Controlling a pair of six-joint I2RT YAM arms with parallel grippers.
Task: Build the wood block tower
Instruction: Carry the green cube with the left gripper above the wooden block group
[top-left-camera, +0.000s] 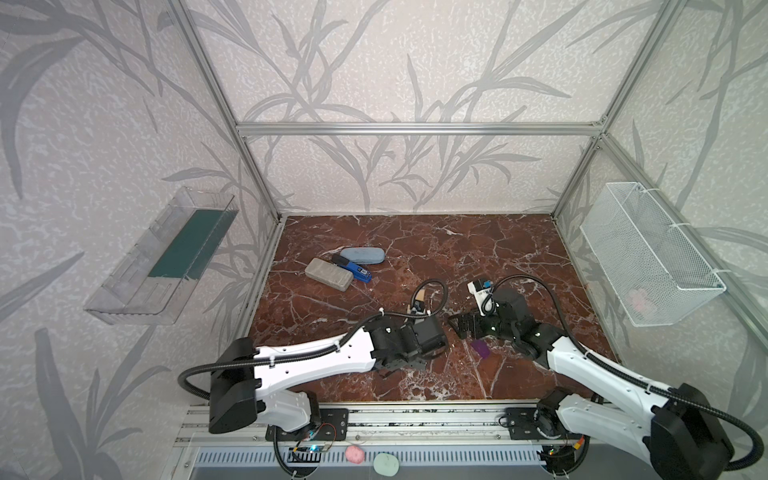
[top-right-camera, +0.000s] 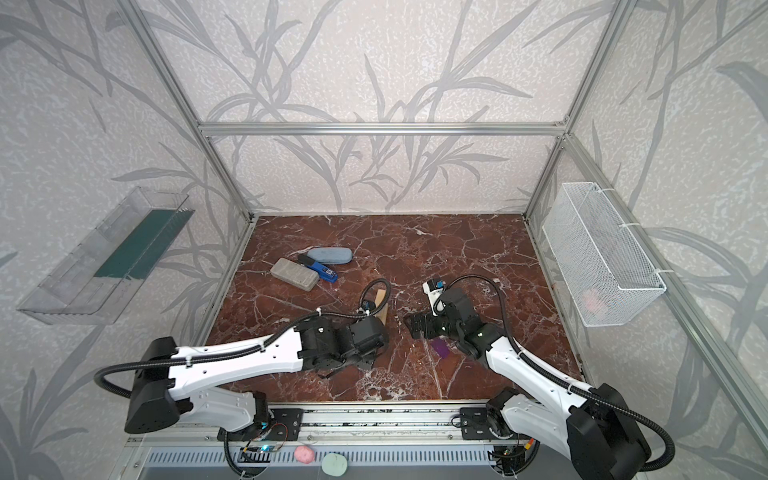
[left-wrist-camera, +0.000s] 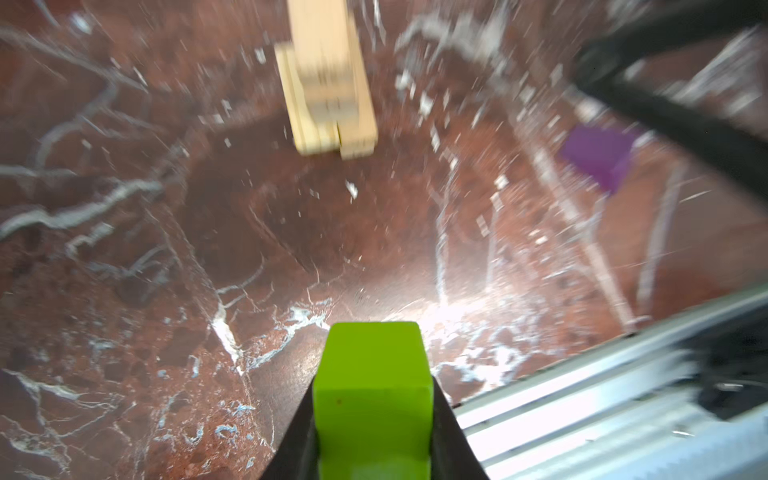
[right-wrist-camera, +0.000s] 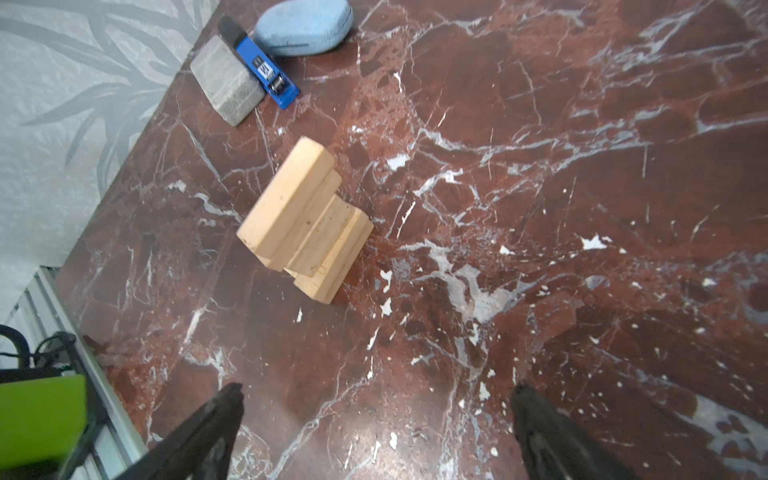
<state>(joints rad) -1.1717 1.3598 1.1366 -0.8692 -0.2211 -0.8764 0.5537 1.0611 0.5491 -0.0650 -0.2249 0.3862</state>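
Pinched the green brick (left-wrist-camera: 370, 374) in the left gripper (left-wrist-camera: 372, 419), nearer than the wood tower (right-wrist-camera: 305, 220). Held the right gripper (right-wrist-camera: 378, 392) spread and empty, right of the tower, with the purple brick (top-left-camera: 481, 348) just beside.

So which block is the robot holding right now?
The lime-green block, pinched in the left gripper. The purple block lies loose on the table, and the pale wood blocks sit stacked, untouched.

Bright; left wrist view blurred, perhaps motion.
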